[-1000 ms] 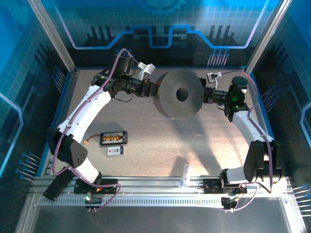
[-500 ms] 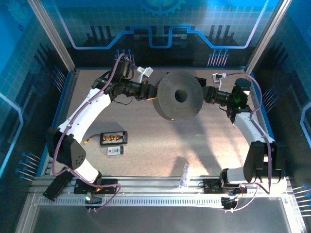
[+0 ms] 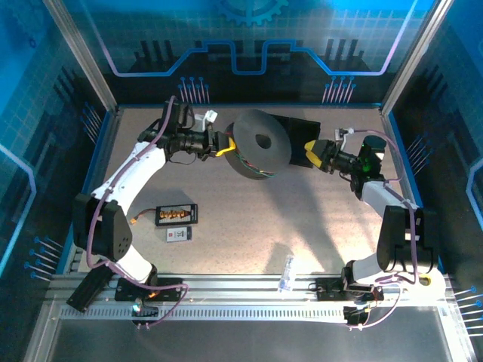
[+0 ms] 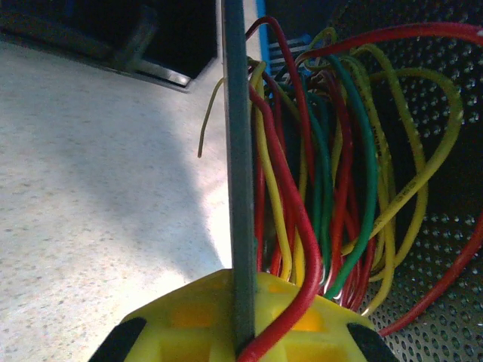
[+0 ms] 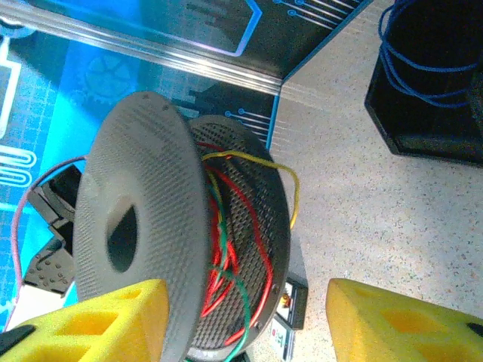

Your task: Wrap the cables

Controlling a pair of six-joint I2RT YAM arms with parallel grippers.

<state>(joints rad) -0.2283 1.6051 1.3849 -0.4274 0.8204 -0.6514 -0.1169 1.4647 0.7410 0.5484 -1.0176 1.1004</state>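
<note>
**Fig.** Red, yellow and green cables [image 4: 332, 188] are lying in loose loops between the two perforated discs of a grey spool [image 3: 256, 143]. The spool is tilting over the table [image 3: 249, 219] toward its 12 o'clock edge. At the spool's 9 o'clock, the left gripper [image 3: 223, 147] is clamping one disc's rim, its arm stretching out almost level. At 3 o'clock, just beside the spool, the right gripper [image 3: 313, 153] is spreading its fingers and gripping nothing, its arm bending inward.
</note>
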